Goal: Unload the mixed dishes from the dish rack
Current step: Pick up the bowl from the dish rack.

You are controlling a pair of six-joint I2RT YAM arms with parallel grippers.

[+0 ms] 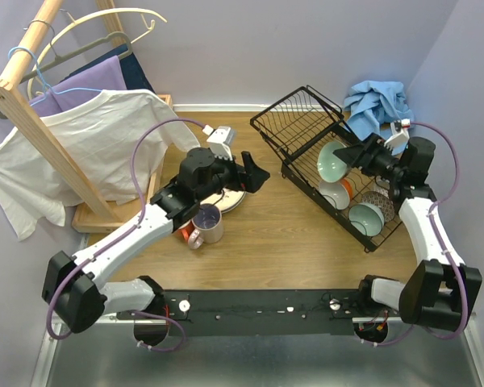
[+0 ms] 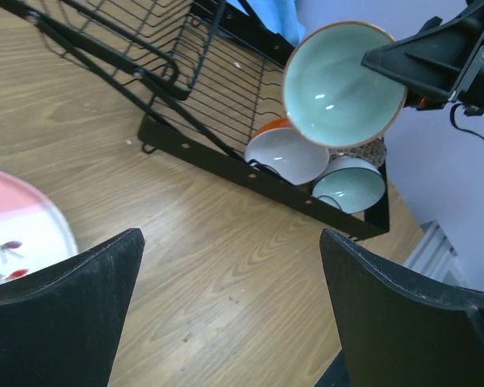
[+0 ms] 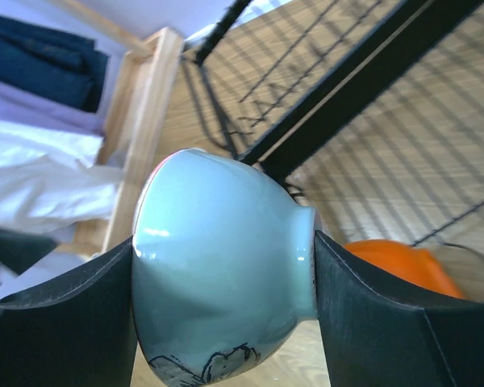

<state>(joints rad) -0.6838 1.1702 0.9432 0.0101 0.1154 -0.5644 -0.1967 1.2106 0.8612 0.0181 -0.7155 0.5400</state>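
Top external view: right gripper (image 1: pixel 348 154) jaws are clamping a pale-green bowl (image 1: pixel 331 161) over the dish rack (image 1: pixel 300 121), which is holding a white bowl (image 1: pixel 335 194) and a second green bowl (image 1: pixel 366 218); left gripper (image 1: pixel 254 174) jaws are standing apart.

pale-green bowl (image 2: pixel 335 85): tilted above dish rack (image 2: pixel 226 165) | white bowl (image 2: pixel 286 155): in rack | plate (image 2: pixel 16 230): on table (image 2: pixel 226 274)

Bare table (image 1: pixel 290 238) between mug (image 1: pixel 208 223) and dish rack (image 1: pixel 298 121); clothes stand (image 1: pixel 52 153) blocks far left.
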